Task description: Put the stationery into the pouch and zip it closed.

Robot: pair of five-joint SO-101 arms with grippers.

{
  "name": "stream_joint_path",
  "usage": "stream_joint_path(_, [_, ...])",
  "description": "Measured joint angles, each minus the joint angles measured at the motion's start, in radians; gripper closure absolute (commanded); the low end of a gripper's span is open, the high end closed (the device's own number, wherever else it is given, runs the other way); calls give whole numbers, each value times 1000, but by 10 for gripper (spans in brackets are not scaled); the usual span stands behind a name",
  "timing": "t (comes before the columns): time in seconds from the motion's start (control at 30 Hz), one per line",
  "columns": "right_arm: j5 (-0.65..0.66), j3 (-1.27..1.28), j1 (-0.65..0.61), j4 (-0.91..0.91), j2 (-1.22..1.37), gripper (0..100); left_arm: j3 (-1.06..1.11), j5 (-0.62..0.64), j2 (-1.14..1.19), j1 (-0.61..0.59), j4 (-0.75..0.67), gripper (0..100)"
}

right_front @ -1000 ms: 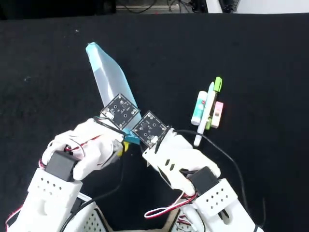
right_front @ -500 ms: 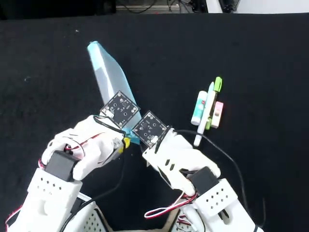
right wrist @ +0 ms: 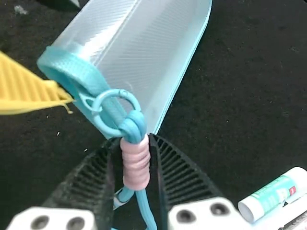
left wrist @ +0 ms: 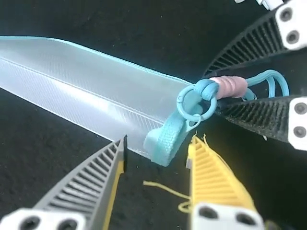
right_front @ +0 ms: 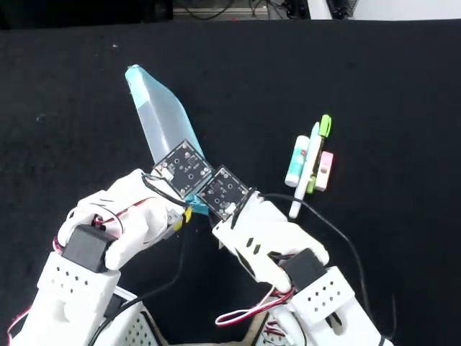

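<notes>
Far tip of translucent blue zip pouch [right_front: 162, 115] swings left, mid-table
The right gripper [right wrist: 134, 143] pinches its pink-beaded teal cord pull [right wrist: 136, 165]; the left gripper [left wrist: 158, 143], half open and empty, straddles the teal end tab [left wrist: 165, 143]. Unpacked stationery [right_front: 310, 162] lies right; unzipping looks barely begun.

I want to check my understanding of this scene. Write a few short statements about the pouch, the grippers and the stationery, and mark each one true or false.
1. The right gripper is shut on the pink bead of the zipper cord. True.
2. The stationery is already inside the pouch. False: it lies on the table, outside the pouch.
3. The left gripper is open, with the pouch's teal tab between its fingers. True.
4. The glue stick touches the pouch. False: they lie well apart.
</notes>
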Motion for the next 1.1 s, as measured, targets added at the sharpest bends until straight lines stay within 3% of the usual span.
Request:
stream_joint_path(0.43, [0, 0, 0, 0, 0, 988, 71, -9, 2, -55, -104, 783])
stream_joint_path(1.1, [0, 0, 0, 0, 0, 988, 91, 18, 2, -86, -106, 788])
